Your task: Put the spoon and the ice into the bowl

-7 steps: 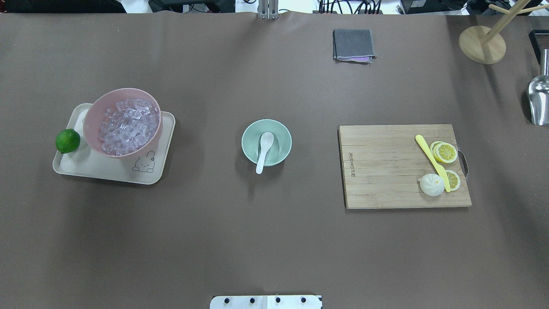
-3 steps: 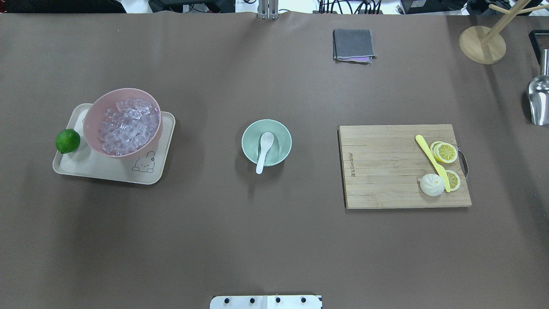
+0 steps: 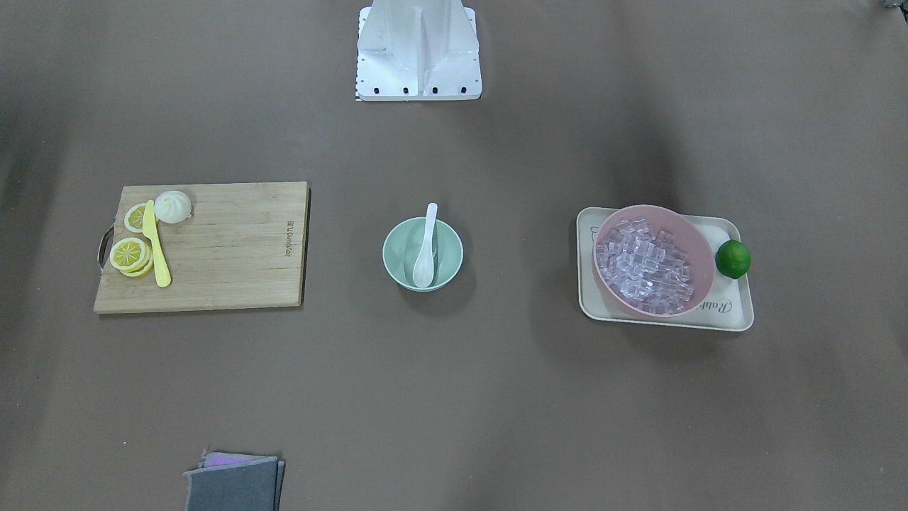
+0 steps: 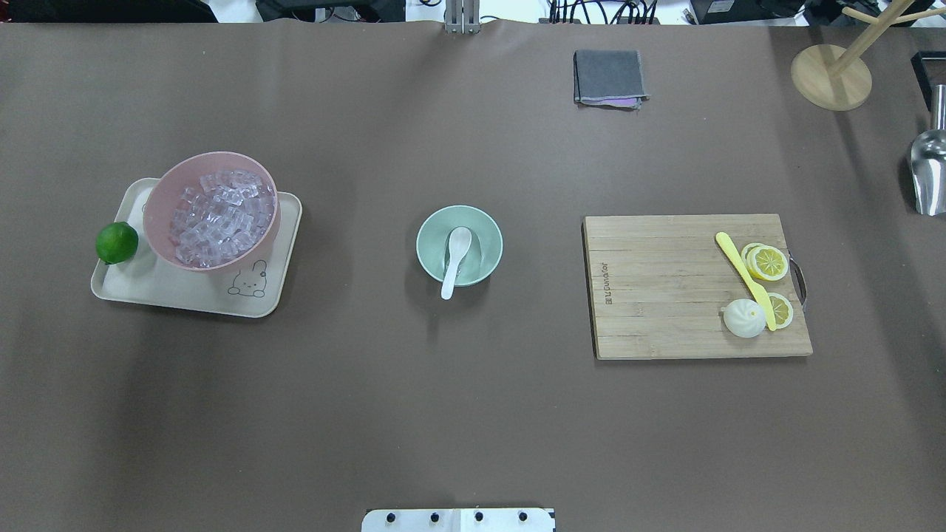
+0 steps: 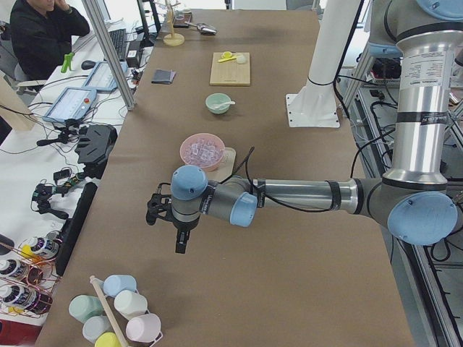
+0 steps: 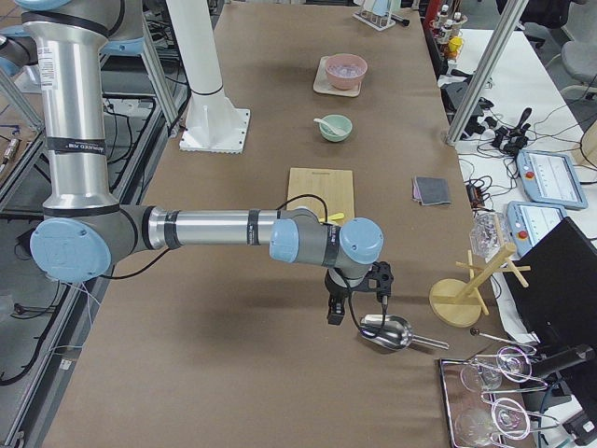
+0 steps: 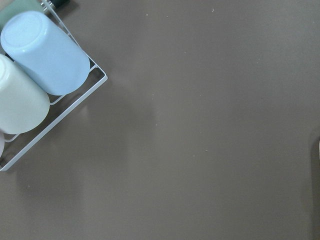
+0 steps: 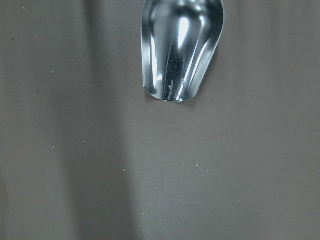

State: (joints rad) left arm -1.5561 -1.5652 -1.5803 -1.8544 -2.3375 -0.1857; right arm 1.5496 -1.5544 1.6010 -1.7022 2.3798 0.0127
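The brown table [image 4: 473, 414] carries everything. The left fingers [image 5: 180, 242] hang above it well apart from the bowl, and the right fingers [image 6: 336, 313] are just beside a metal scoop [image 6: 390, 332]; both pairs are open. The ice [image 4: 219, 216] fills a pink bowl [image 4: 153, 207]. The bowl [image 4: 488, 229] sits mid-table, with the spoon [image 4: 453, 258] inside it, handle over the rim

lime [image 4: 117, 242] touches pink bowl's tray [image 4: 177, 292]; yellow knife [image 4: 745, 279] on cutting board [image 4: 658, 295].

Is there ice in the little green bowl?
No. The green bowl holds only the spoon; the ice sits heaped in the pink bowl.
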